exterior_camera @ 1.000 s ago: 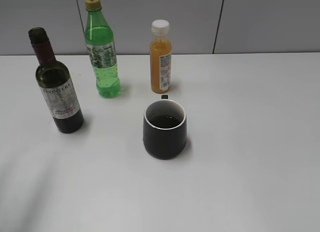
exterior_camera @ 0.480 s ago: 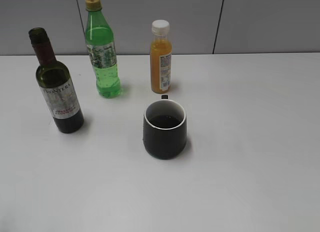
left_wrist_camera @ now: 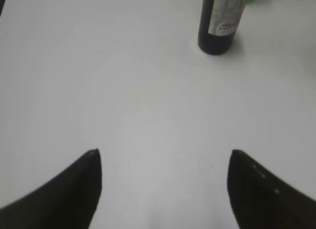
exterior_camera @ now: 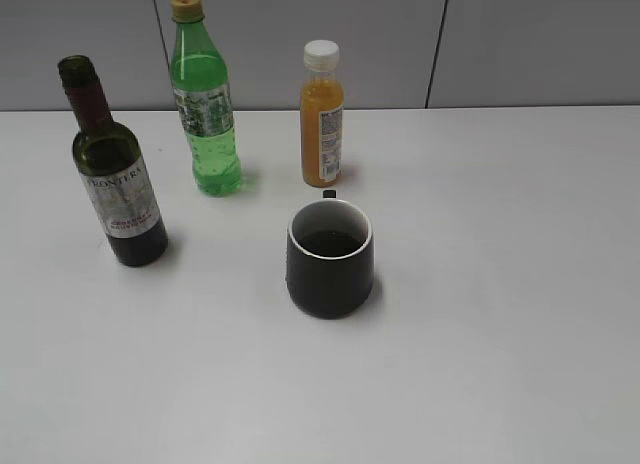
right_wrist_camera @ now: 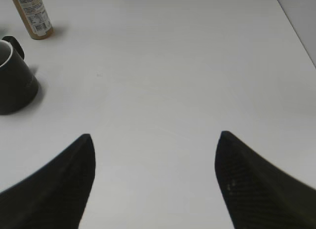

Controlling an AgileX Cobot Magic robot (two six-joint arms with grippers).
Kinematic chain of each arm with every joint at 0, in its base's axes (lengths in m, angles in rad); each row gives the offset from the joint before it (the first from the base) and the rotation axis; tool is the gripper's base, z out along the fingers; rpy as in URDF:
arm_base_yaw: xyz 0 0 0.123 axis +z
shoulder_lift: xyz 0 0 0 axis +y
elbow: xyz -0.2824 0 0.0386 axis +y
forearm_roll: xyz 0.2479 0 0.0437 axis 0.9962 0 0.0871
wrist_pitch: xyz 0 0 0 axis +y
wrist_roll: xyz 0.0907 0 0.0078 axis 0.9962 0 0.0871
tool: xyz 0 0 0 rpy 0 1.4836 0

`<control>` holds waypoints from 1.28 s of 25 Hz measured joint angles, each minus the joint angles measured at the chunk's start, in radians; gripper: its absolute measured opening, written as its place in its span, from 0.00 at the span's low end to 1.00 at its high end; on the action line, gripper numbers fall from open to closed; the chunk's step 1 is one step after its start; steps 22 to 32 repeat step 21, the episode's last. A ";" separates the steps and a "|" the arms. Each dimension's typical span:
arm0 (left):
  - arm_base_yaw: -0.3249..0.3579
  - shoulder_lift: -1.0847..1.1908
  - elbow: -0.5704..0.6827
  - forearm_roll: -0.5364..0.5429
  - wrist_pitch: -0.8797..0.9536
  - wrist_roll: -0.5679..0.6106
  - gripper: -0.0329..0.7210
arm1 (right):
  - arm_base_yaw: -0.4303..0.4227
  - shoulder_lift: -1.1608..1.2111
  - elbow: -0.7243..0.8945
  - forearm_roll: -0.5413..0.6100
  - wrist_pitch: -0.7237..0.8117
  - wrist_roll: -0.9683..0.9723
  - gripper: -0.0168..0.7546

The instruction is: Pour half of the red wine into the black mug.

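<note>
The red wine (left_wrist_camera: 222, 21) stands upright on the table (exterior_camera: 500, 284), ahead of the left pincer (left_wrist_camera: 163, 179) and off to its right, well apart, its long axis vertical. That pincer is spread wide and grasps nothing. The right pincer (right_wrist_camera: 153, 170) is likewise released and empty; the black mug (right_wrist_camera: 15, 81) sits ahead and far to its left, handle turned away, with nothing poured in yet. Judging by this, the left arm is the nearer one for the bottle, and the pour looks yet to begin. The bottle's label reads "FRONTERA". A green soda bottle (exterior_camera: 205, 104) and an orange juice bottle (exterior_camera: 322, 114) stand behind; their print is too small to read.
</note>
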 joint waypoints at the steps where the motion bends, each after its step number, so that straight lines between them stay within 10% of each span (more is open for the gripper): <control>1: 0.000 -0.035 0.009 0.000 0.003 0.000 0.83 | 0.000 0.000 0.000 0.000 0.000 0.000 0.76; 32: 0.000 -0.266 0.037 -0.013 -0.015 0.000 0.83 | 0.000 0.000 0.000 0.001 0.000 0.000 0.76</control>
